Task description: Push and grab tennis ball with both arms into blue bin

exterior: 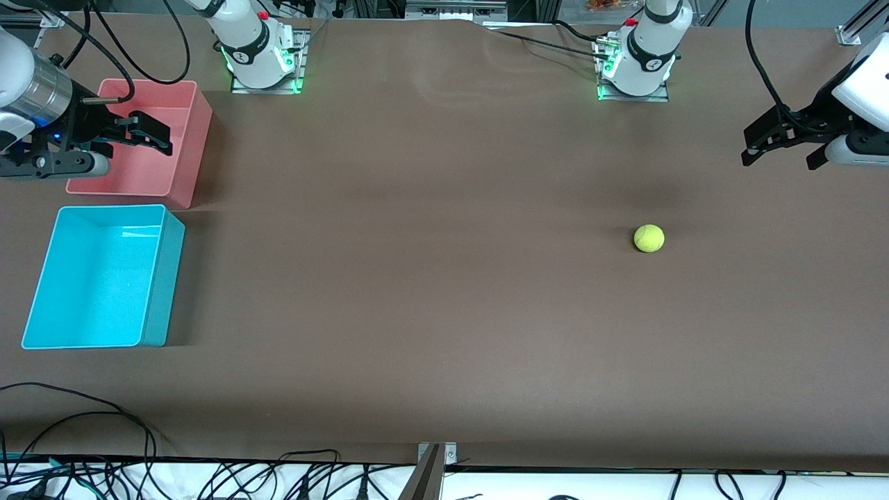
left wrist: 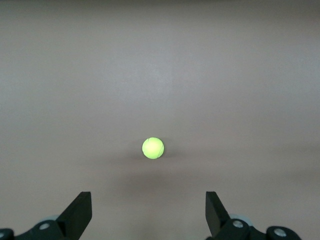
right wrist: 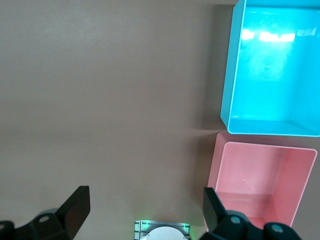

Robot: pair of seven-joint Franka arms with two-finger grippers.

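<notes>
Tennis ball (exterior: 649, 237) sits alone on the desk (exterior: 430, 292), toward the left arm's end, well apart from the blue bin (exterior: 154, 278) at the right arm's end. Left pincer (exterior: 781, 142) hangs spread wide near the ball, likely lined up to push it. Right pincer (exterior: 149, 132), also spread and empty, waits over the desk beside the pink bin (exterior: 191, 149), probably to receive.

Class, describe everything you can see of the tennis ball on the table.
The tennis ball is small, round and yellow-green, with a fuzzy felt look and a faint curved seam showing in the left wrist view. It rests alone on the brown table, toward the left arm's end, casting a soft shadow. Nothing touches it but the table. It lies a long way from the blue bin, which sits at the right arm's end.
</notes>
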